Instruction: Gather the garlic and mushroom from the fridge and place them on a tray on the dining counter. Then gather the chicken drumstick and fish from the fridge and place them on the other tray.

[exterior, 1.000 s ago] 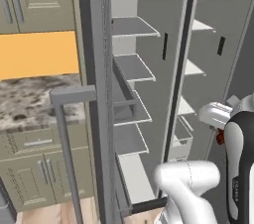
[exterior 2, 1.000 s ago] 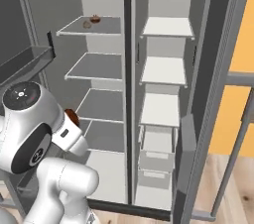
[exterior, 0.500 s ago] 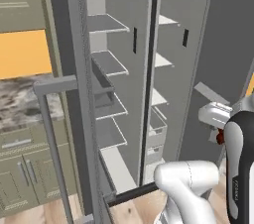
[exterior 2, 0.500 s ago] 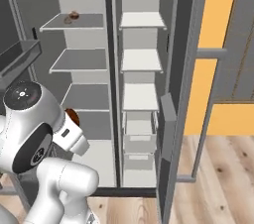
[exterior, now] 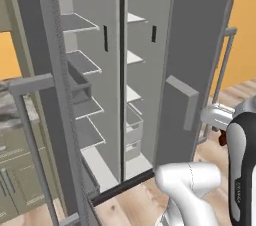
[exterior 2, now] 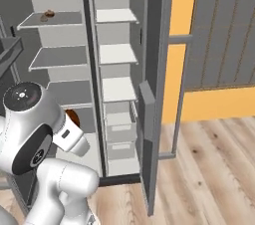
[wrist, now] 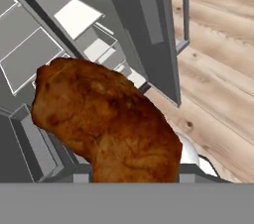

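The gripper (wrist: pixel 131 176) is clamped on the drumstick (wrist: pixel 106 124), a browned, roasted piece that bulks large at the centre of the hand view, its fat end toward 10 o'clock and its lower end sunk between the fingertips at 6 o'clock. In the right base view a sliver of the same brown meat (exterior 2: pixel 72 118) shows just behind the arm's round joint, at about 8 o'clock, in front of the fridge (exterior 2: pixel 122 45).

The fridge stands with both doors swung wide. In the left base view its white shelves (exterior: pixel 80 62) step down the interior from 11 o'clock toward the centre, with drawers low in the right compartment. The right door (exterior: pixel 200 55) angles out toward 2 o'clock, its bar handle (exterior: pixel 223 72) beyond it.

In the right base view a small brown item (exterior 2: pixel 48 15) sits on the top left shelf at 10 o'clock; too small to identify. Wood floor (exterior 2: pixel 209 169) spreads from 3 to 5 o'clock.
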Robot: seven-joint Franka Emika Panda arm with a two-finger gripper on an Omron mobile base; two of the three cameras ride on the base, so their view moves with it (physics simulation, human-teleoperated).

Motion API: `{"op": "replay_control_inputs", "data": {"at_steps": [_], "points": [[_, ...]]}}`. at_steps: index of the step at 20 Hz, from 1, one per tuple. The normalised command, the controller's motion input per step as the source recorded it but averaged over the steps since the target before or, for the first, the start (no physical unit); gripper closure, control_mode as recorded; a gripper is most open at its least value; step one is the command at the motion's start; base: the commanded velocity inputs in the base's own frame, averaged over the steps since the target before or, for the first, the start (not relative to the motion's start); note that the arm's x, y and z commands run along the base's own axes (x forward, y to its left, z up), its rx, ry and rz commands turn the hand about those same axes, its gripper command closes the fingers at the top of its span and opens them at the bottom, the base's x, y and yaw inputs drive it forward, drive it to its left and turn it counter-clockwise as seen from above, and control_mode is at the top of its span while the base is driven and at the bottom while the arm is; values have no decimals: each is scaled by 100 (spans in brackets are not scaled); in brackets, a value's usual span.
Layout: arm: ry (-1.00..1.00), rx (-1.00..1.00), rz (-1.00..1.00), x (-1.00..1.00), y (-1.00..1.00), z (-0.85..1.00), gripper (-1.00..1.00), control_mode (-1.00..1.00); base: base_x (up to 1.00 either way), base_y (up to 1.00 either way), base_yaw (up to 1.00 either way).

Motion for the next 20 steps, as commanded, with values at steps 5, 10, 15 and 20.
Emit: {"op": "replay_control_inputs", "data": {"at_steps": [5, 10, 15, 20], "points": [[0, 0, 0, 0, 0, 0, 100, 100, -40, -3, -37], [0, 0, 0, 0, 0, 0, 100, 100, -29, -6, -38], [0, 0, 0, 0, 0, 0, 100, 100, -24, -13, -41], [0, 0, 0, 0, 0, 0, 100, 100, -20, -20, -41]]}}
